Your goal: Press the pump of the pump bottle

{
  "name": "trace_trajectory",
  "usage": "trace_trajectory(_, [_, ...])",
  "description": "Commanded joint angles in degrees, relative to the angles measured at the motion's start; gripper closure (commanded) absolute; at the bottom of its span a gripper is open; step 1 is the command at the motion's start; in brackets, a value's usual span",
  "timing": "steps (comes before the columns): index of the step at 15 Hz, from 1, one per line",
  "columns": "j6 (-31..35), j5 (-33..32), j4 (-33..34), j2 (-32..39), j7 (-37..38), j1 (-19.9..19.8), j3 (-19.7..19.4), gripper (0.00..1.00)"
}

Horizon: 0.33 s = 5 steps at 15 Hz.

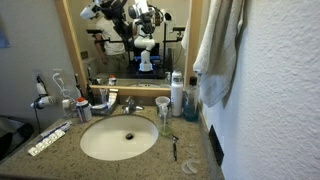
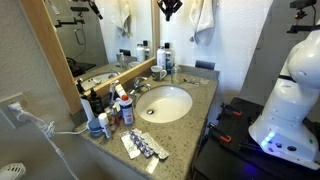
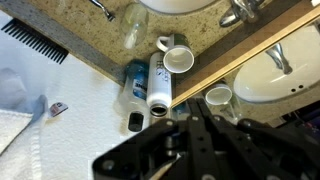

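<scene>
The bluish bottle (image 3: 135,85) has a dark cap. It stands at the back corner of the granite counter beside a white bottle (image 3: 160,80). It also shows in both exterior views (image 1: 190,103) (image 2: 166,60). My gripper (image 3: 196,106) hangs high above the counter, near the mirror and to one side of the bottles, touching nothing. Its dark fingers lie together, shut and empty. In an exterior view it shows at the top edge (image 2: 170,8).
An oval sink (image 1: 118,138) with a faucet (image 1: 130,103) fills the middle of the counter. A glass (image 1: 162,108), a white cup (image 3: 179,60), a black comb (image 3: 30,40), toiletries (image 2: 115,110) and blister packs (image 2: 145,147) lie around it. A towel (image 1: 215,50) hangs above the bottles. The mirror (image 1: 100,55) backs the counter.
</scene>
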Motion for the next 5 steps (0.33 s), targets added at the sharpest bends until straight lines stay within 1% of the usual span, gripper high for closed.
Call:
trace_trajectory(1, [-5.3, -1.2, 0.6, -2.9, 1.4, -0.3, 3.6, 0.96])
trace_trajectory(5, [-7.2, -0.8, 0.3, -4.5, 1.4, -0.5, 5.7, 0.95])
